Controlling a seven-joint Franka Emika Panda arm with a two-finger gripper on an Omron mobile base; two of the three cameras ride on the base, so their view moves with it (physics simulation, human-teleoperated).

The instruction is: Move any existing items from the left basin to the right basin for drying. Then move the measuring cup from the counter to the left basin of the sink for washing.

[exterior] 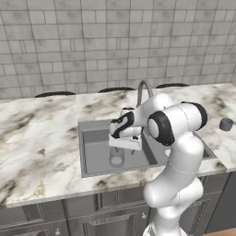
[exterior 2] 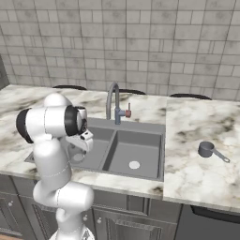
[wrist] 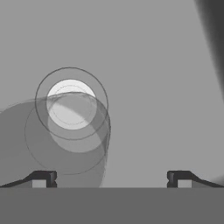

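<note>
The see-through tumbler [exterior: 116, 159] stands upright on the floor of the left basin [exterior: 94, 152], over its pale drain [wrist: 71, 103]. My gripper [exterior: 125, 146] hangs open just above it, pointing down into the basin. In the hand view the tumbler [wrist: 70, 120] lies left of the gap between the open gripper [wrist: 111, 179] fingertips [wrist: 43, 178], with nothing between them. The right basin [exterior 2: 136, 152] holds nothing beyond its drain [exterior 2: 134, 164]. The dark grey measuring cup [exterior 2: 206, 149] sits on the marble counter [exterior 2: 197, 173] right of the sink, handle to the right; it is also at the right edge [exterior: 226, 124].
The arched steel faucet [exterior 2: 112, 101] rises behind the divider between the basins, close behind my hand. My white arm hides most of the left basin in the right base view. A tiled wall runs along the back of the counter [exterior: 37, 138].
</note>
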